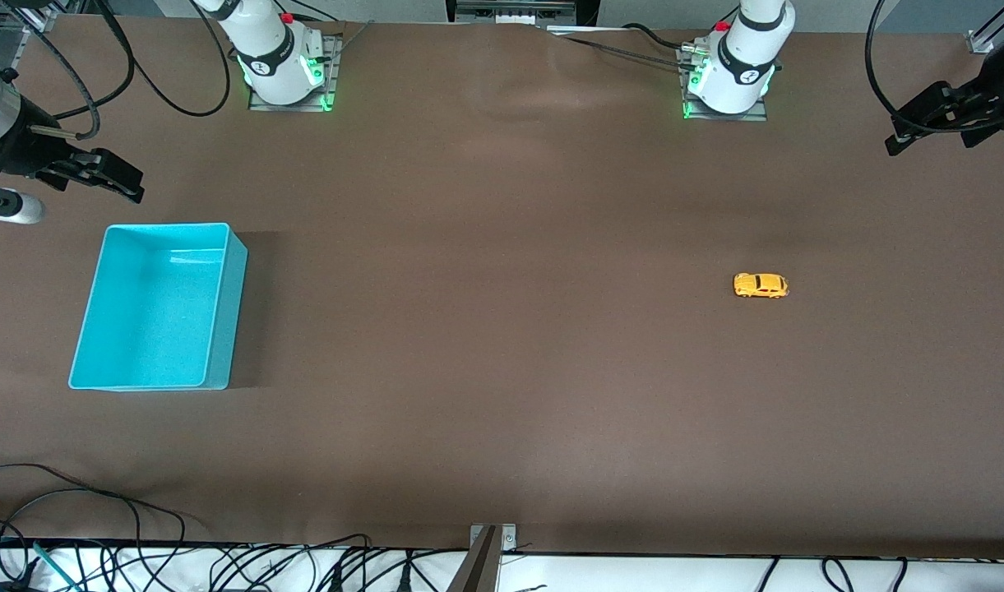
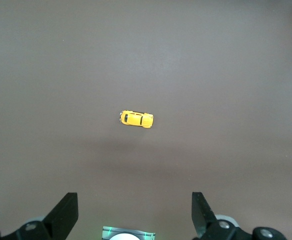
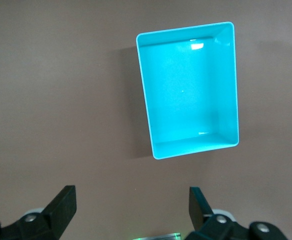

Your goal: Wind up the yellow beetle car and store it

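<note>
One yellow beetle car (image 1: 761, 285) is found on bare table (image 1: 502, 370) toward the left arm's end, nothing beside it. One turquoise bin (image 1: 222, 321) is set well apart, toward the right arm's end. The left gripper (image 1: 921, 123) and right gripper (image 1: 111, 177) are held spread, gripping nothing, at the table's ends.

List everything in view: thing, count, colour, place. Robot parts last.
yellow beetle car: one, yellow-orange, on the table toward the left arm's end, untouched.
bin: one, turquoise, nothing in it, on the table toward the right arm's end.
table: one, brown.
cables: several, black, along the table edge nearest the front camera.
left gripper: one, black, jaws open, up at the left arm's end of the table, holding nothing.
right gripper: one, black, jaws open, up near the bin, holding nothing.
</note>
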Tool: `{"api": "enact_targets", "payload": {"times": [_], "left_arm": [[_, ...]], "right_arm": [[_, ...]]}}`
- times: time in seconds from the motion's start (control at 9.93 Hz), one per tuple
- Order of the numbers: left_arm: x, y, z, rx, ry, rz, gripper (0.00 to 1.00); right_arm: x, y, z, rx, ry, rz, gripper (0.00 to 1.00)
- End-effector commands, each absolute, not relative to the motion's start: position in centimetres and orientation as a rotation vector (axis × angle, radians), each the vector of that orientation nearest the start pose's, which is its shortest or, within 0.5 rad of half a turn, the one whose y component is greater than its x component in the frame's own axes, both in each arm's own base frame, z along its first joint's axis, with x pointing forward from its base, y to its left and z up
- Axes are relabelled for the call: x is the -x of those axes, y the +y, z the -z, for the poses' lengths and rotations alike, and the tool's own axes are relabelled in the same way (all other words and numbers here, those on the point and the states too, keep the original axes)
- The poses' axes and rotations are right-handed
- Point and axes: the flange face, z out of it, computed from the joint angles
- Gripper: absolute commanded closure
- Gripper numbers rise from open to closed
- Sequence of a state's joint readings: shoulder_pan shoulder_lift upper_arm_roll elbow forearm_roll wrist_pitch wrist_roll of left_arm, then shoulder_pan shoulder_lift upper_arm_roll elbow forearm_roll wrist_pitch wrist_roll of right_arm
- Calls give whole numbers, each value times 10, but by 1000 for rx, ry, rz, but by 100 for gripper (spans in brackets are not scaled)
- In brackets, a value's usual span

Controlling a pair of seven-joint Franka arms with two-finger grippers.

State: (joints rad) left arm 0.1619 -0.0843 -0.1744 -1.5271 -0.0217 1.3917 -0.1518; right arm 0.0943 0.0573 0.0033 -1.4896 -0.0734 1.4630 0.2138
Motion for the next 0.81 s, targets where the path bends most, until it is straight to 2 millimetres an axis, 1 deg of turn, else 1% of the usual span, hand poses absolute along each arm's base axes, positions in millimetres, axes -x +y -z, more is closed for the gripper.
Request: {"api": "enact_targets", "payload": {"times": [0.0,0.3,0.6,0.7], "left_arm": [[-507,-14,-678,3126,-226,-79,0],[-506,-15,-678,3127,-224,-76,0],[-506,-14,-678,3127,-226,-76,0],[-507,-14,-678,3126,-229,-76,0]], "right_arm": [[-552,44,-629,3230,141,-134,0],[-549,45,-630,3226,161,-151,0],[-557,45,-628,3228,165,-89,0],[-556,44,-629,3227,166,-101,0]]}}
